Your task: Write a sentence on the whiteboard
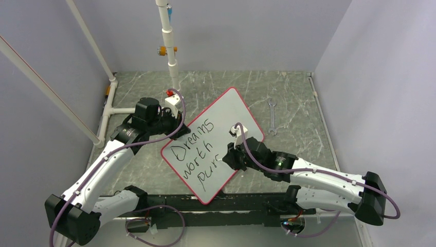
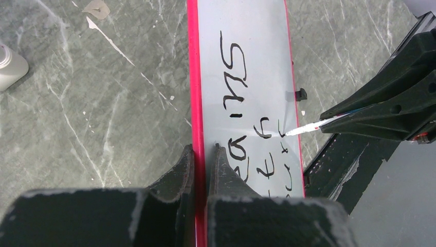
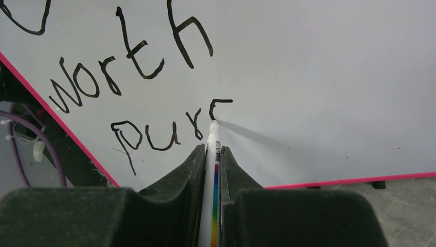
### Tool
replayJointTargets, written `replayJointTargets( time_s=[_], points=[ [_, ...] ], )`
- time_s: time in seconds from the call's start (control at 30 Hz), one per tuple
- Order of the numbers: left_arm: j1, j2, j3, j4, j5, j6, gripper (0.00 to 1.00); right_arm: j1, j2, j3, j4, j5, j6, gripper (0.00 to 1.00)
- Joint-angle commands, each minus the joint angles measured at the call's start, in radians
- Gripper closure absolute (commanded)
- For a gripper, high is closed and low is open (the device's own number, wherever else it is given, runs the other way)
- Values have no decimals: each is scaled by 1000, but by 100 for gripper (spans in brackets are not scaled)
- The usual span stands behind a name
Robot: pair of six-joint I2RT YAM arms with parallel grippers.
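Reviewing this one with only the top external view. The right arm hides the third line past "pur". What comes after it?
Observer: In the right wrist view the sentence has a fourth letter begun after "pur": a short hooked stroke, unfinished.
Operator: Is the pen on the board?
Observer: Yes. The marker, clamped in the right gripper, has its tip on the whiteboard at that stroke's lower end.
Operator: And the left arm?
Observer: The left gripper is shut on the whiteboard's red edge, one finger on each face.
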Motion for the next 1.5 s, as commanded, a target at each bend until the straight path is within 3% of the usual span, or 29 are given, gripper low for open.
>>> replayJointTargets(
  time_s=[0.0, 0.4, 1.47],
  points=[
    [-11, -4, -2, -7, -66, 96, 100, -1, -16, -4, -20, 60, 23, 100],
    [-12, -4, -4, -6, -66, 94, 100, -1, -40, -12, -71, 113, 40, 100],
    [-12, -7, -4, -6, -66, 94, 100, -1, -35, 4, -3, -18, 10, 100]
  ],
)
